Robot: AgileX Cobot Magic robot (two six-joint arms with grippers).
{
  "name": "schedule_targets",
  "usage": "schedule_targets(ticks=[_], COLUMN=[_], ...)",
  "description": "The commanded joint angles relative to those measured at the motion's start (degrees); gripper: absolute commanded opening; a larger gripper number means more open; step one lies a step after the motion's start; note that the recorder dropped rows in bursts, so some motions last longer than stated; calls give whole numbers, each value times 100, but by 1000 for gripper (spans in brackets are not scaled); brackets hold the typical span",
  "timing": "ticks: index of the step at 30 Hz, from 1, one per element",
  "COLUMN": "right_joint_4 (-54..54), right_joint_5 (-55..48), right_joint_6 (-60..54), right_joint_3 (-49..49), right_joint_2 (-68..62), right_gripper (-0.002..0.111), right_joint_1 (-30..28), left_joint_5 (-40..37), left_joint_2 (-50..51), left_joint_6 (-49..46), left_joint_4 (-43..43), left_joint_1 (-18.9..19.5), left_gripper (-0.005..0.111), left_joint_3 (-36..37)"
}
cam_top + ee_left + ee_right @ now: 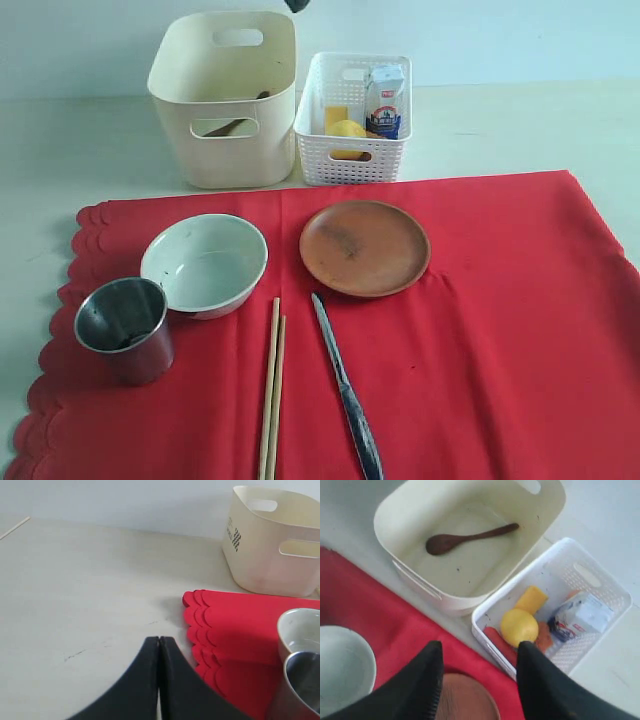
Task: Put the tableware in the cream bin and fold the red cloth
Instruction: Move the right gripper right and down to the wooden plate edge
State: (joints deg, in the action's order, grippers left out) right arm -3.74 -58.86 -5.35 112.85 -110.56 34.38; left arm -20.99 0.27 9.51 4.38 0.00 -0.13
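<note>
dark wooden spoon [465,536] lying in cream bin [225,160], white bowl [205,262], steel cup [125,325] perhaps touching bowl, brown plate [364,246], chopsticks [272,390], knife [345,395] on flat red cloth [500,330] on worktop [80,140], left hand [159,642] pressed together by cloth's scalloped edge, right hand [480,650] spread, empty, above bin and white basket [350,168]

Pale table [80,140] w/ red cloth [500,330], cream bin [232,165] & white basket [350,172] on top

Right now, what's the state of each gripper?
Left gripper: closed, holding nothing.
Right gripper: open, nothing between the jaws.
</note>
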Motion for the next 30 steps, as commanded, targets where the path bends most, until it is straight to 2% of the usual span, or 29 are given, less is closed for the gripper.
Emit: schedule_targets(ticks=[1,11,20,24,30], right_joint_4=[-146,-136,-25,472,2125], right_joint_5=[-230,222,791,955,568], right_joint_6=[62,70,70,-250,-1438], right_joint_3=[-383,-1800,-2956,-3270,-3352], right_joint_2=[427,1155,1246,1106,653], right_gripper=[46,46,46,46,46], right_joint_1=[-215,-888,-1553,-1915,-2424], left_joint_5=[56,56,56,56,56], left_joint_2=[-27,-27,-27,-27,-27], left_joint_6=[-13,-13,-13,-13,-13], left_joint_4=[15,15,15,15,15], left_joint_1=[4,4,4,4,4], left_gripper=[0,0,0,0,0], left_joint_3=[13,13,13,13,13])
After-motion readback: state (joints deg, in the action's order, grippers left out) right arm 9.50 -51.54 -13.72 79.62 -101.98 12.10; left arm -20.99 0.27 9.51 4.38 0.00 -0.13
